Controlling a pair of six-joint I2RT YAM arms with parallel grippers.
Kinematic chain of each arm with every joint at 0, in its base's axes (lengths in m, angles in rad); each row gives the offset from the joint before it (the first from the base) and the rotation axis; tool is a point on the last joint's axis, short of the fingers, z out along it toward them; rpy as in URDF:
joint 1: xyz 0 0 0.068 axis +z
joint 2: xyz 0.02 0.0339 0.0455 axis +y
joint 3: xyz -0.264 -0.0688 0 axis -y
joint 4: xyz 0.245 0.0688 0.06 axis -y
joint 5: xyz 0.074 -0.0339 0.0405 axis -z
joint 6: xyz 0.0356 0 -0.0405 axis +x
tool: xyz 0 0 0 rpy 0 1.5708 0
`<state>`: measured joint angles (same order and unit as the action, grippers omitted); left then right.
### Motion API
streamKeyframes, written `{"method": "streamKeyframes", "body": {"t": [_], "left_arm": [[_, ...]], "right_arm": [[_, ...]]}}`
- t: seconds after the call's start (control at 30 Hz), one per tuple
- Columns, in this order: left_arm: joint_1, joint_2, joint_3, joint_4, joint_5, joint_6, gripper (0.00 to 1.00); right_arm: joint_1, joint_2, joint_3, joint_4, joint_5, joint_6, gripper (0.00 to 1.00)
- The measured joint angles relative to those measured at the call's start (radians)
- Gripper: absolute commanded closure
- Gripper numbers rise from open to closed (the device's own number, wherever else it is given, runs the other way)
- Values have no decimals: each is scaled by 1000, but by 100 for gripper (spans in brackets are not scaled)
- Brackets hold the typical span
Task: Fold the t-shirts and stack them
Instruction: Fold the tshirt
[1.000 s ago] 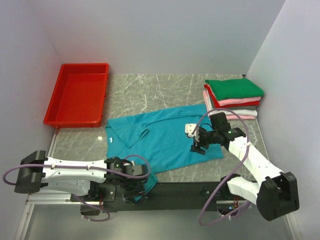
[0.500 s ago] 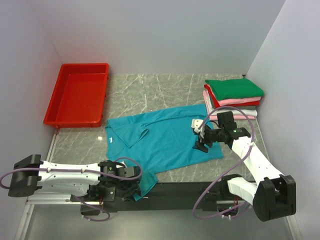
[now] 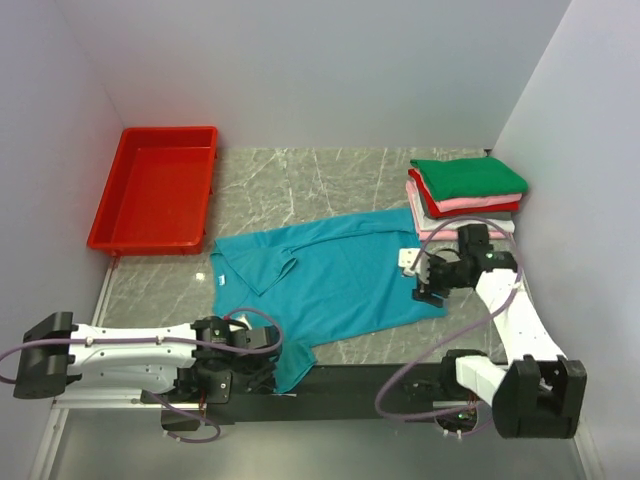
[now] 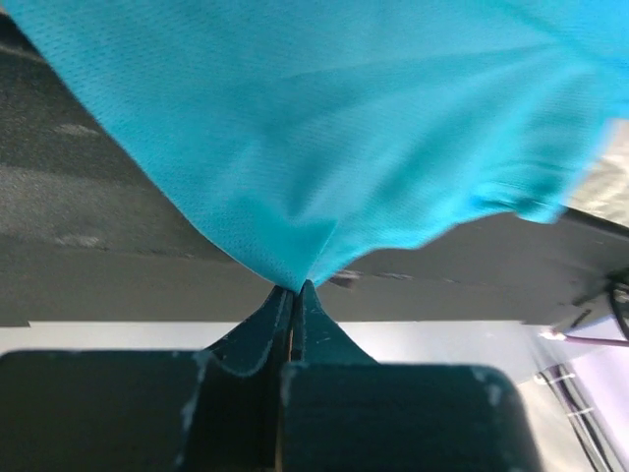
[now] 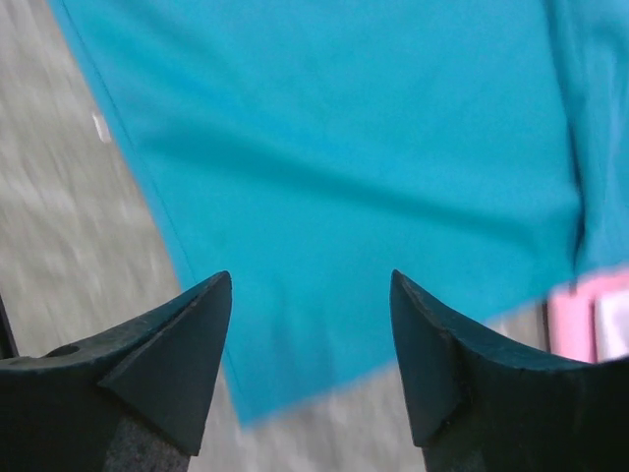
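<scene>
Clenched hard together, the fingers (image 4: 319,339) of my left gripper (image 4: 295,293) are pinching a corner of the teal t-shirt (image 4: 344,128). The cloth is fanning out from the tips in tight creases, and no gap is showing between the pads. Seen from above, that gripper (image 3: 268,366) is sitting well nearer to me than the red tray (image 3: 155,195) and a little to its right. There the pinched corner is hanging past the marble table (image 3: 300,180) onto the dark strip along its near edge.

The teal t-shirt (image 3: 330,280) is lying spread on the marble. It is starting just beside the tray's near right corner and reaching away to the tray's right, with a small white label (image 3: 218,280) showing at the end nearest the tray.

My right gripper (image 5: 310,280) is standing released, its fingers spread wide with nothing between them. It is poised over the shirt's edge farthest from the tray (image 3: 426,290). That wrist view is blurred, so I cannot tell whether the tips are brushing the cloth.

Far to the tray's right, six folded shirts are sitting in a stack: the green t-shirt (image 3: 468,178) on top, the red t-shirt (image 3: 428,205) and pink t-shirt (image 3: 472,205) under it, then a grey one, the whitish t-shirt (image 3: 482,226), and another pink one lowest. My open right gripper is just on the near side of that stack.
</scene>
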<state>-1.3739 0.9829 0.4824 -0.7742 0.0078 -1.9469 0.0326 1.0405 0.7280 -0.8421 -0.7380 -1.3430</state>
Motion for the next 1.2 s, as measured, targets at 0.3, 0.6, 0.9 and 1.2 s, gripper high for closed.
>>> {"method": "streamKeyframes", "body": {"t": [0.3,0.6,0.9,1.2], "left_arm": [[167,-111,84,-60,-80,102,100],[269,-138,84,-60,-81,212,100],[306,-129,84,-54,-61,271,100],[328,-169,111,-88,-70,286,100]], "right_arm": [[-333,310,152,-300,179,-497,39],[-336,363,99,-333,240,-615,39],[-289,402,37,-277,260,-608,51],[-286,427,37,-236,258,-584,100]]}}
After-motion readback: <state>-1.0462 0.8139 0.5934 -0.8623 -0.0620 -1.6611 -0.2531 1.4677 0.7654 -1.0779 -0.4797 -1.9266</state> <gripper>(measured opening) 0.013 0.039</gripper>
